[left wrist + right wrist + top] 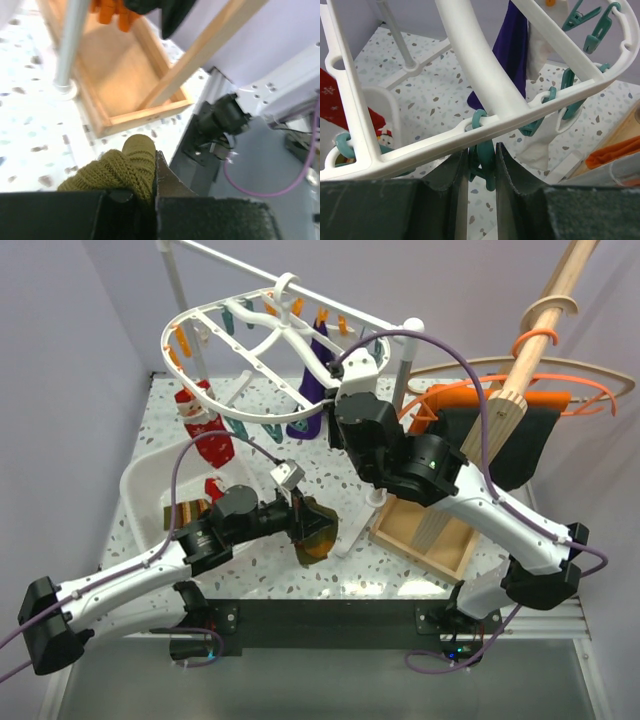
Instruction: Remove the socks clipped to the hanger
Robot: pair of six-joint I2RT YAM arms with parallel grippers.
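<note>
Left claw (pixel 152 192) was shut tight on a brown-green knitted sock (pixel 125 167). That sock was off the hanger (pixel 475 55) and was held low down, below the hanger's near edge and above the speckled bench (pixel 435 95). Right claw (pixel 481 170) was up at the hanger's near rim. Its two fingers pressed on both sides of a teal clip (pixel 482 157) that hung from a little loop on the rim. No sock could be seen in that clip. More socks were clipped on. A red sock (pixel 205 425) with white Christmas marks hung under the side of the hanger nearest the left arm. A dark purple sock (pixel 512 45) hung under the far part of the hanger, and a white sock (pixel 542 140) hung just beside it. Other teal and orange clips dangled around the hanger's rim. A white tub (pixel 140 495) sat on the bench below the red sock's side of the hanger. A wooden tray (pixel 120 65) sat on the bench, under the other side.
</note>
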